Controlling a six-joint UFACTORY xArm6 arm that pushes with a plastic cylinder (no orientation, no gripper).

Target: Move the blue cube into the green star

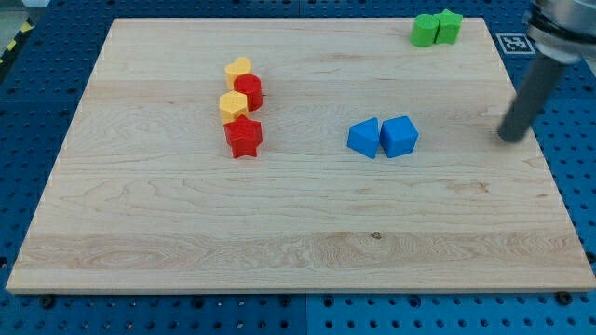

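Two blue blocks sit side by side right of the board's centre: a blue cube (400,136) on the right and a blue wedge-like block (364,138) touching it on the left. Two green blocks sit at the view's top right: a green star (426,30) and a green cylinder (449,26) touching it. My tip (509,138) is on the board at the view's right, well to the right of the blue cube and level with it, not touching any block.
A column of blocks stands left of centre: a yellow heart-like block (238,69), a red cylinder-like block (249,91), a yellow block (233,105), a red star (243,137). The wooden board (298,242) has blue perforated table around it.
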